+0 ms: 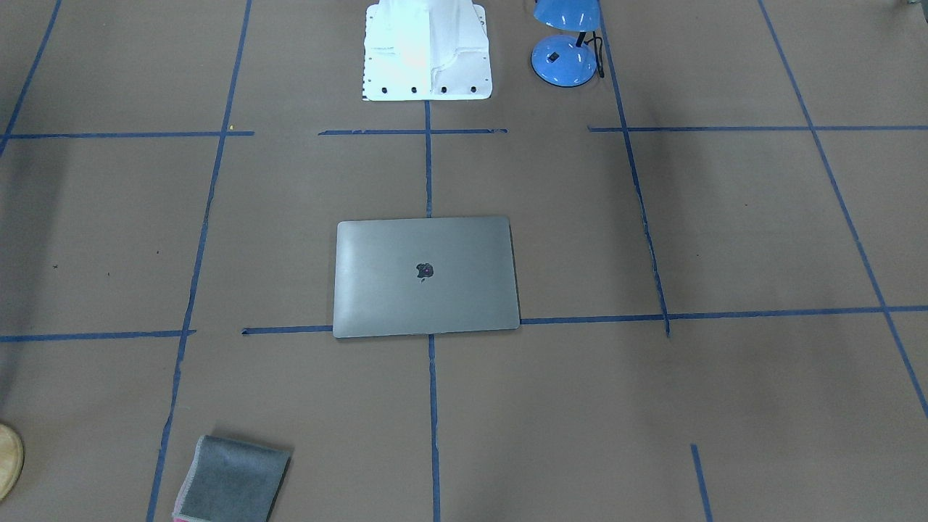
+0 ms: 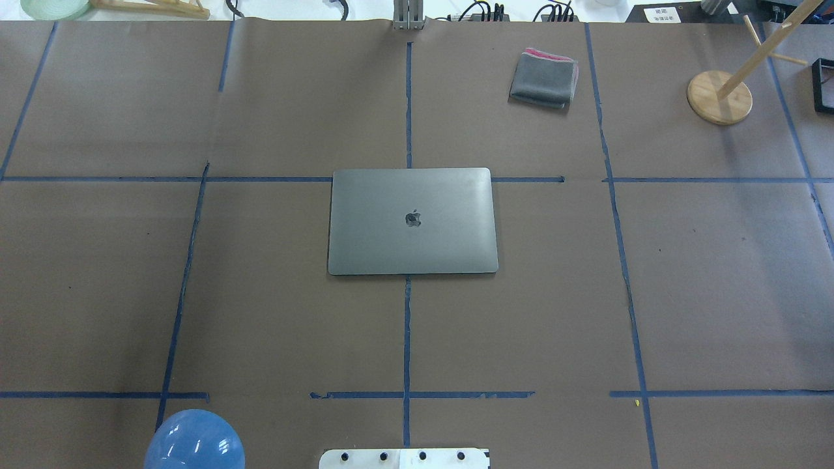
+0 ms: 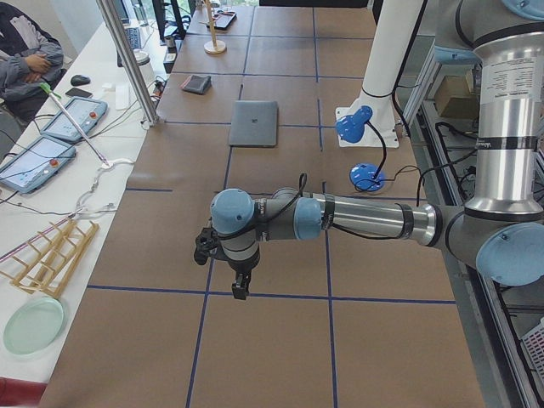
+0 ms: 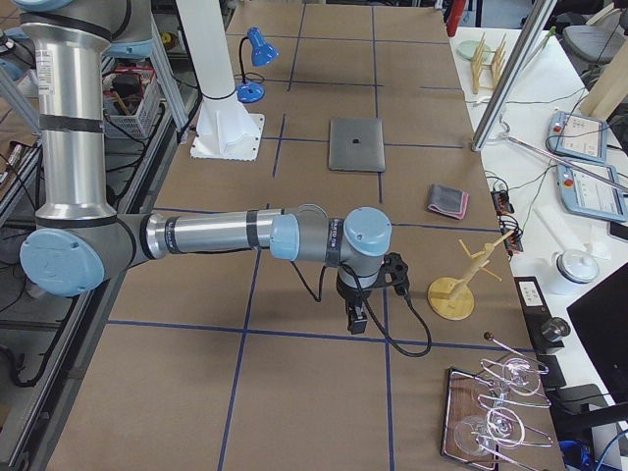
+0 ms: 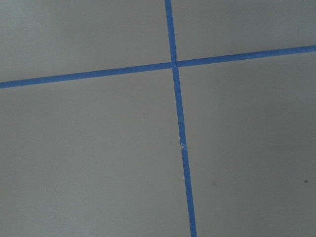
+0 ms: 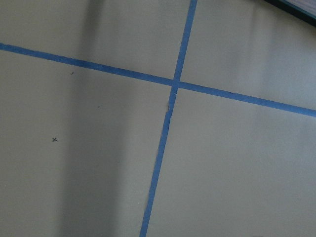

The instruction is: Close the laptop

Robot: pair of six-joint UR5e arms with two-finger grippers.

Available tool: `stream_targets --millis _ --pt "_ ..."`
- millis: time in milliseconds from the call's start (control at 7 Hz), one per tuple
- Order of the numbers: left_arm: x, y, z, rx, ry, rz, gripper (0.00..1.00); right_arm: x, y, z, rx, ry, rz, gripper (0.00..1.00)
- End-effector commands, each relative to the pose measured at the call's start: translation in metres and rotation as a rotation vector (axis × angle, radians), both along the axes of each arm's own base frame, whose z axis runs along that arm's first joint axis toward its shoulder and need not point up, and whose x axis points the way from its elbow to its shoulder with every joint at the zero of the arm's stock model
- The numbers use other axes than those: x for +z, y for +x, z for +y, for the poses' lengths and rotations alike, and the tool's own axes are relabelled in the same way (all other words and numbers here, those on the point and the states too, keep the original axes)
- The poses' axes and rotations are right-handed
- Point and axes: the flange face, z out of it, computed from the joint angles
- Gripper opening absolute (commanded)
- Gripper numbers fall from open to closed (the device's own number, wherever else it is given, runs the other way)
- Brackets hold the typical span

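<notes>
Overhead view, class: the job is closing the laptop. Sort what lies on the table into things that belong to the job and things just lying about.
Belongs to the job:
laptop, lid already down flat

Just lying about:
folded grey cloth
blue lamp
wooden stand

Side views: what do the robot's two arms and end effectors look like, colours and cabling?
Both match. The left arm and right arm are silver metal tubes with grey joints and light-blue round caps. The left end effector and right end effector are black. A black cable loops from the right wrist; another trails along the left arm.
</notes>
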Motion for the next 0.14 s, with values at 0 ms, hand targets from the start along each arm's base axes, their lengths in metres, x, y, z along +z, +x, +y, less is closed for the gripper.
stream_targets --millis 0 --pt "-0.0001 0.0014 -0.0003 0.003 0.000 0.000 1.00 -0.0003 0.0000 0.0006 0.000 0.001 0.000 1.00"
